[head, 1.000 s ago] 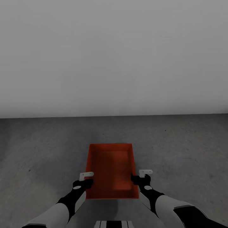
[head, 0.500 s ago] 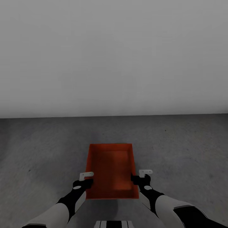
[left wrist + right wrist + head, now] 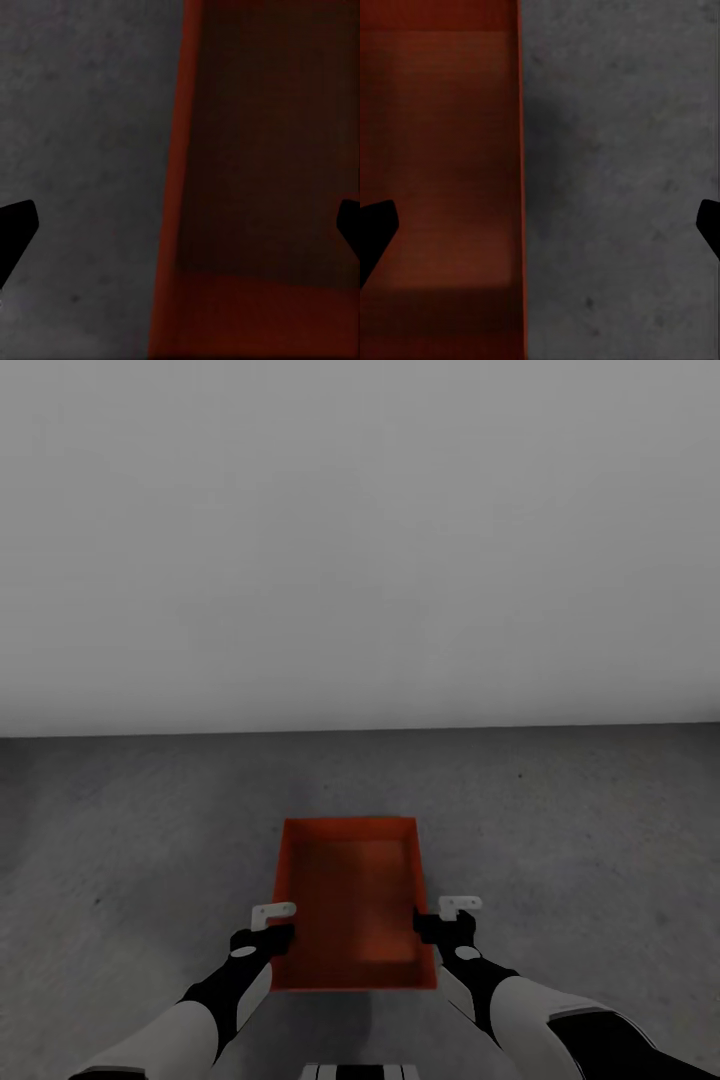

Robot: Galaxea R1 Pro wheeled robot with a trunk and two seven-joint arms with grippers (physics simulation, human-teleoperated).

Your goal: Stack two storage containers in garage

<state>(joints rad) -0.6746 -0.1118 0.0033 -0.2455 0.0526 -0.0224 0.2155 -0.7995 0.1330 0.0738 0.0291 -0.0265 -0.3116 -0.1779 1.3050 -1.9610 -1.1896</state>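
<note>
Container (image 3: 350, 905) was seen slightly lower against the wall (image 3: 360, 540) than before | set on floor (image 3: 120, 830) | left gripper (image 3: 272, 922), right gripper (image 3: 447, 916) straddled its side walls, fingers spread.

Box (image 3: 350, 900) on floor (image 3: 580, 830), before wall (image 3: 360, 540). Left gripper (image 3: 268, 930) at box's left side, right gripper (image 3: 447, 922) at right side.
</note>
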